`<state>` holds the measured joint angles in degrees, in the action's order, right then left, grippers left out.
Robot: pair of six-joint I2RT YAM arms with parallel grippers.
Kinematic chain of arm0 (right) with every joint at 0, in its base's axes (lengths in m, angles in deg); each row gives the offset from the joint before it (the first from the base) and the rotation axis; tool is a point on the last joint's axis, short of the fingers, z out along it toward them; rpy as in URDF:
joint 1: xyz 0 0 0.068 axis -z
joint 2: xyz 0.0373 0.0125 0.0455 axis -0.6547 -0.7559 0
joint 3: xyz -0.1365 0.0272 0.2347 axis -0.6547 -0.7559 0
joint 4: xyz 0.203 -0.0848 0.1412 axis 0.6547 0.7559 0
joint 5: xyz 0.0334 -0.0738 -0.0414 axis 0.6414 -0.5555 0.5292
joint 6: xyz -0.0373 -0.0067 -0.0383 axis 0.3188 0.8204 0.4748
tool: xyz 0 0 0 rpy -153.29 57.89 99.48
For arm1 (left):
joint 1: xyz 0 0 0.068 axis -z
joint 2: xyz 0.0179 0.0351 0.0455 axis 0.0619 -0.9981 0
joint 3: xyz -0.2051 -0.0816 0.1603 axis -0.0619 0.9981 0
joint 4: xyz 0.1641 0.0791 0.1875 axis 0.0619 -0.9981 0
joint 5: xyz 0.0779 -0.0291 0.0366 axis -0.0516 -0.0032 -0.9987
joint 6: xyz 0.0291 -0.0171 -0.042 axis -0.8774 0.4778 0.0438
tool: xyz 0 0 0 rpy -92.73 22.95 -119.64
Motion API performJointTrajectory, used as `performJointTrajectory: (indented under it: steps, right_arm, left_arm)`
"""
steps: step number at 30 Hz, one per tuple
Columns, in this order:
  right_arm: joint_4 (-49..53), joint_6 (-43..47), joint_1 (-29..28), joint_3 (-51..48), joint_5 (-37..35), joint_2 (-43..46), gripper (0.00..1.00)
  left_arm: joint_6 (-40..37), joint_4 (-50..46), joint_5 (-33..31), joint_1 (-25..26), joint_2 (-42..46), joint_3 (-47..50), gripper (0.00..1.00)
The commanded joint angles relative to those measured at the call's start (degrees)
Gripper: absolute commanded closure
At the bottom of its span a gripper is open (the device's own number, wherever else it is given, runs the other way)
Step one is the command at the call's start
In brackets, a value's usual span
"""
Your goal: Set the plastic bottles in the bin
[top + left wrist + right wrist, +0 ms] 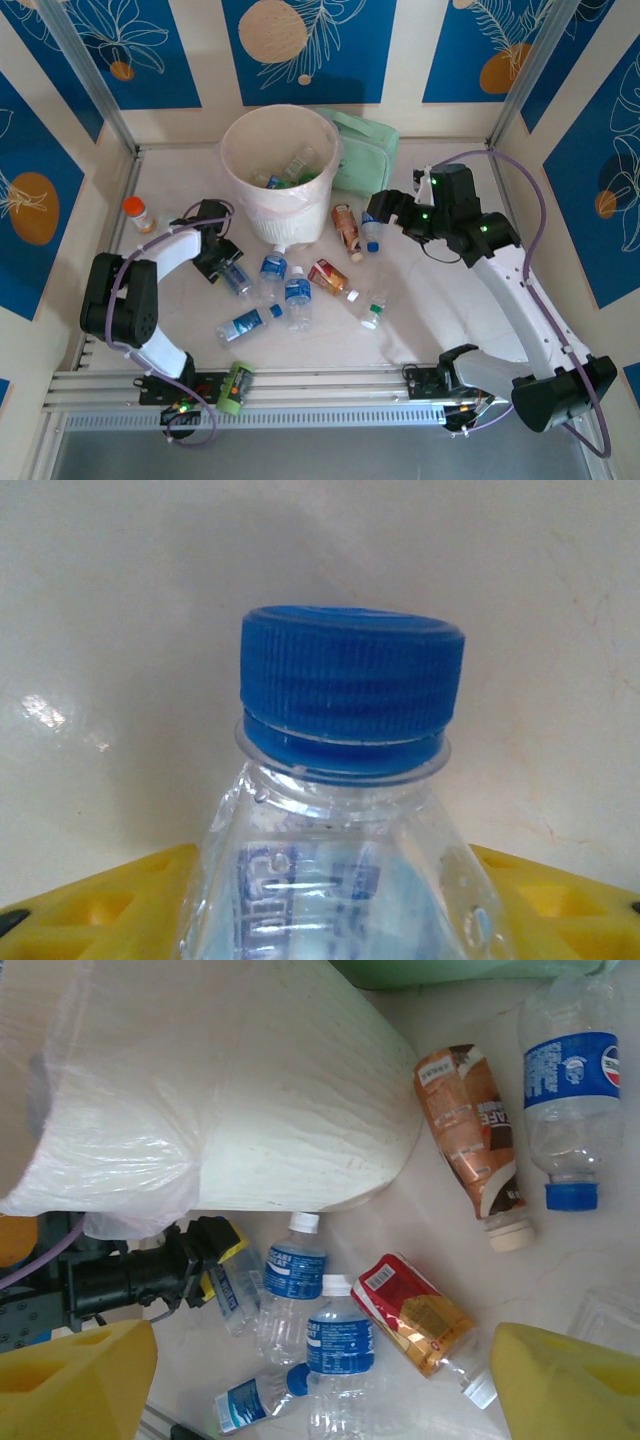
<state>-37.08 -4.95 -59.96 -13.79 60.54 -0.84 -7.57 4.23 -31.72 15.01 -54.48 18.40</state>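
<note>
Several bottles lie loose on the table [420, 320] at 6 o'clock of the bin [255, 205], and a few are already inside it. The bin stands at 12 o'clock on the table, and a mint-green case [368, 150] touches it at 2 o'clock.

My left gripper [224, 262] is low at 7 o'clock of the bin. In its wrist view a blue-capped bottle [350, 685] sits between the yellow fingers [100, 905]. The jaws stand on both sides of its body, but I cannot tell if they already press it.

My right gripper [384, 210] hovers at 4 o'clock of the bin, jaws wide, nothing between them. Just beside it lie a copper-labelled bottle [346, 228] and a clear bottle with blue label [371, 232].

What worries me is this. The thin plastic can give under the fingers, so the bottle may slip out when I lift. Another blue-labelled bottle [272, 270] lies just beside it, and a careless lift could roll it away. The loose bag [110, 1160] hangs over the bin's side, and a finger passing low could catch it and drag the bin. If both arms go to the bin together, they may hit each other.
</note>
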Motion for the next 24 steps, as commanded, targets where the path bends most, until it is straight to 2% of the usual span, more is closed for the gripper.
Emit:
performJointTrajectory:
  steps: [1, 9, 13, 20, 24]
  right_arm:
    - [0.5, -1.0, 0.9, -1.2, 0.5, 0.9, 0.14]
    - [0.6, -1.7, 3.5, -2.8, 0.6, 1.2, 0.14]
    - [0.7, -2.6, 6.0, -4.7, 1.6, 1.2, 0.14]
    - [0.6, -3.9, 8.4, -7.3, 2.9, 0.6, 0.14]
    - [0.5, -4.0, 8.6, -8.3, 2.8, 0.6, 0.14]
  left_arm:
    - [-1.9, -1.9, -1.5, -0.7, 3.1, -0.8, 0.42]
    - [-5.0, -9.5, -4.7, -0.7, 13.4, -3.7, 0.45]
    - [-8.6, -14.2, -6.2, -0.7, 20.3, -8.2, 0.46]
    - [-15.2, -23.3, -9.1, -0.7, 25.3, -25.6, 0.49]
    - [-17.5, -22.7, -3.8, -0.6, 23.0, -37.8, 0.49]
